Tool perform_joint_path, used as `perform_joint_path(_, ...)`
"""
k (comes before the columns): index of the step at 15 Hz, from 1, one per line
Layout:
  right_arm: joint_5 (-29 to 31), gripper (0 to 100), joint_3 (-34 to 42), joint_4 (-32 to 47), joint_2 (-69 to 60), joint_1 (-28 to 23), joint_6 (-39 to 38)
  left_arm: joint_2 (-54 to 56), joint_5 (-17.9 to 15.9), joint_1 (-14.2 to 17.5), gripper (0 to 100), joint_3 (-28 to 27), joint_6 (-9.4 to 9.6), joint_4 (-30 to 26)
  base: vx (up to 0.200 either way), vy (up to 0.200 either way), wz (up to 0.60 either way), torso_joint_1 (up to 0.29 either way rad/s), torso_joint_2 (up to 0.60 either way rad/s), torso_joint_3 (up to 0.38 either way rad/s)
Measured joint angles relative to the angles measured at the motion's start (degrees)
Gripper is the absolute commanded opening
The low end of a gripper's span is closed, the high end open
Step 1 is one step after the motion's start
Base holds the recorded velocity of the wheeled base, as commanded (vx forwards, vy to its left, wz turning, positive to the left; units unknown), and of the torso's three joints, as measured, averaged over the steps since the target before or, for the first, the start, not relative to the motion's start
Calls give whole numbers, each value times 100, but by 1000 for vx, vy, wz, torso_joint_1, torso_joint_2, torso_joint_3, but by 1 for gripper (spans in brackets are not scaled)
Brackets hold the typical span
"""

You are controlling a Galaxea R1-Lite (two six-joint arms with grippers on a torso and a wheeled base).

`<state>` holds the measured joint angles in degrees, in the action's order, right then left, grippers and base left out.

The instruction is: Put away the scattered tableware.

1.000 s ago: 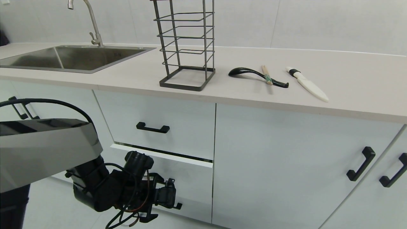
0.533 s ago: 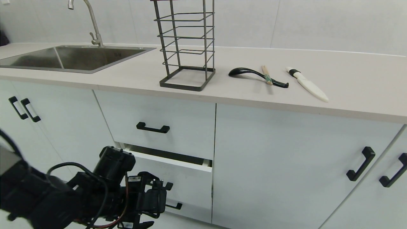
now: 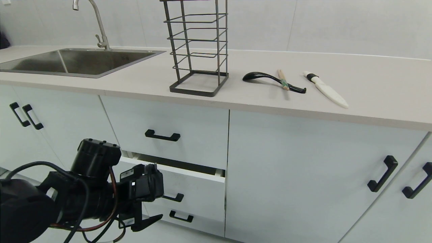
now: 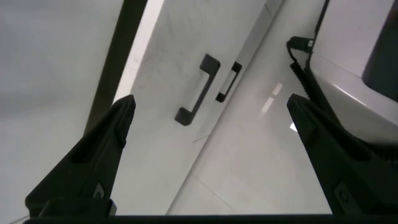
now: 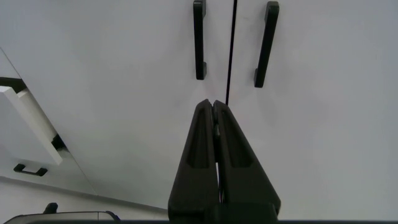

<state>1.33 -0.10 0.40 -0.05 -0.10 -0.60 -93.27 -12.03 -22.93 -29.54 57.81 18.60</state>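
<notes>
A black ladle (image 3: 270, 78), wooden chopsticks (image 3: 282, 80) lying across its handle, and a white knife (image 3: 326, 89) lie on the countertop (image 3: 371, 84) at the right. Below the counter, the middle drawer (image 3: 189, 184) stands slightly pulled out, with a dark gap above its front. My left gripper (image 3: 151, 195) is open, just left of that drawer's black handle (image 3: 172, 197) and apart from it. The left wrist view shows my left gripper (image 4: 210, 102) spread wide before the handle (image 4: 196, 90). My right gripper (image 5: 214, 109) is shut on nothing, facing two cabinet doors.
A tall wire rack (image 3: 199, 50) stands mid-counter, and a steel sink (image 3: 77, 60) with a tap (image 3: 98, 23) is at the left. A closed drawer (image 3: 162, 135) sits above the open one. Cabinet doors with black handles (image 3: 383, 173) are at the right.
The middle drawer slid out a little while my left gripper was at its handle. The left arm has since drawn back to the left and upward, leaving the handle free.
</notes>
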Motion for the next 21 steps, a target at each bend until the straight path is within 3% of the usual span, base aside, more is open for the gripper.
perform_joint_path(2, 0, 0, 0, 0, 0, 0, 0, -278, -1, 9, 100, -227, 165, 68, 0, 0, 0, 0, 0, 0)
perform_joint_path(5, 0, 0, 0, -5, 0, 0, 0, -780, -101, 33, 100, -670, 864, 77, 0, 0, 0, 0, 0, 0)
perform_joint_path(7, -2, 0, 0, 2, 0, 0, 0, -1117, -182, 78, 100, -918, 1113, 74, 0, 0, 0, 0, 0, 0)
perform_joint_path(14, 0, 0, 0, 0, 0, 0, -2, -1882, -200, 133, 100, -1445, 1163, 96, 0, 0, 0, 0, 0, 0)
perform_joint_path(21, 0, 0, 0, 0, 0, 0, 0, -2043, -346, 193, 100, -1258, 1154, 99, 0, 0, 0, 0, 0, 0)
